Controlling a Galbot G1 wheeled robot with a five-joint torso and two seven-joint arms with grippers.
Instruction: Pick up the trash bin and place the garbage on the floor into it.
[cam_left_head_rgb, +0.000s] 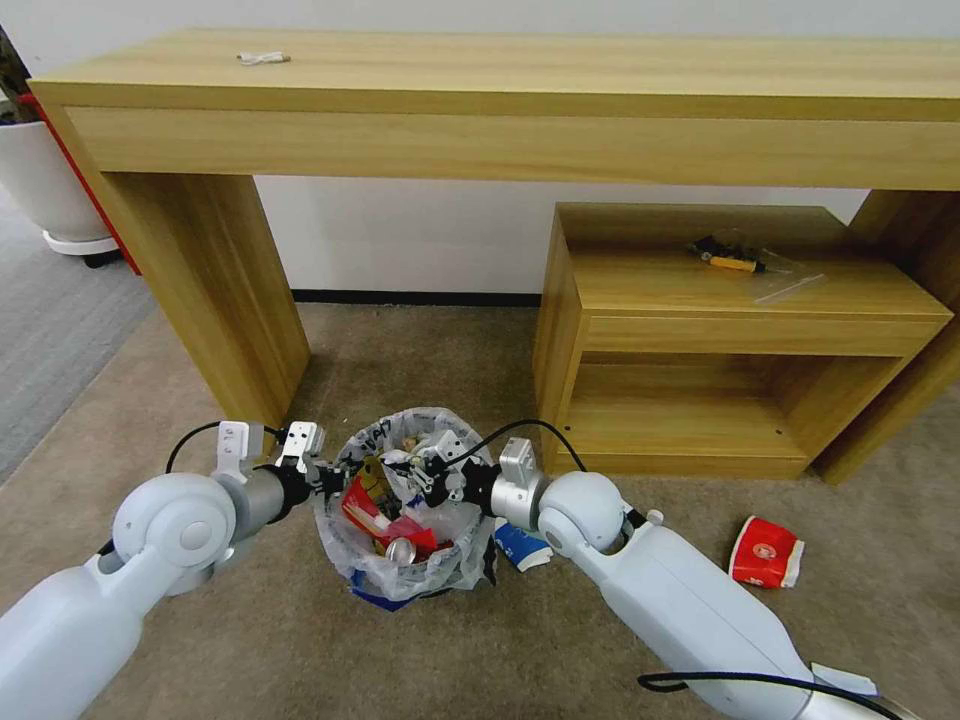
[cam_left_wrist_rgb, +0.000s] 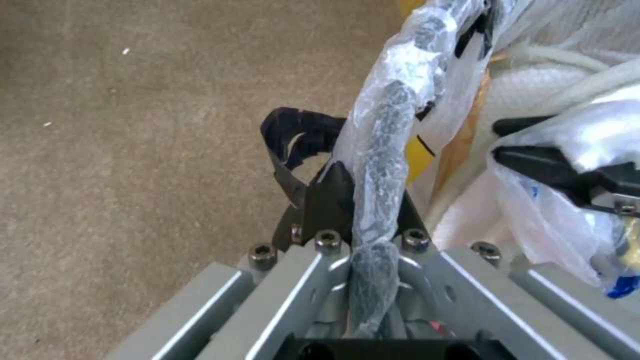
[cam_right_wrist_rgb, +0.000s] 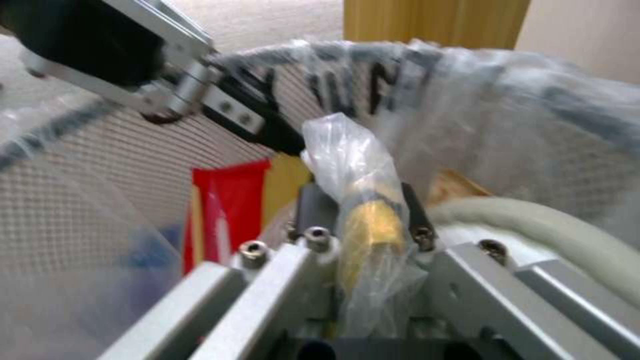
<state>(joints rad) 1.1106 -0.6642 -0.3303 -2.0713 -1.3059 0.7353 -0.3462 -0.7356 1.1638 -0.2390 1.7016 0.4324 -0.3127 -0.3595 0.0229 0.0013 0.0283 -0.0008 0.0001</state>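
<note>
plastic-lined bin (cam_left_head_rgb: 405, 510) on my carpet (cam_left_head_rgb: 250, 640): left gripper (cam_left_wrist_rgb: 367, 200) jaws pinching its rim, right gripper (cam_right_wrist_rgb: 363, 210) jaws clamping a bagged yellow item (cam_right_wrist_rgb: 367, 225) over it.

Black print on trash bin (cam_left_head_rgb: 410, 500) liner, illegible; nothing else readable.

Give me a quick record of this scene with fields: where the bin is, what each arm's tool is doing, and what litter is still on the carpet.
bin: trash bin on the floor, between the two arms, already holding wrappers
left tool: shut on the bin's bag-covered rim
right tool: over the bin, shut on a plastic-wrapped yellow item
litter left: red-white carton to the robot's right; blue-white paper cup beside the bin
</note>
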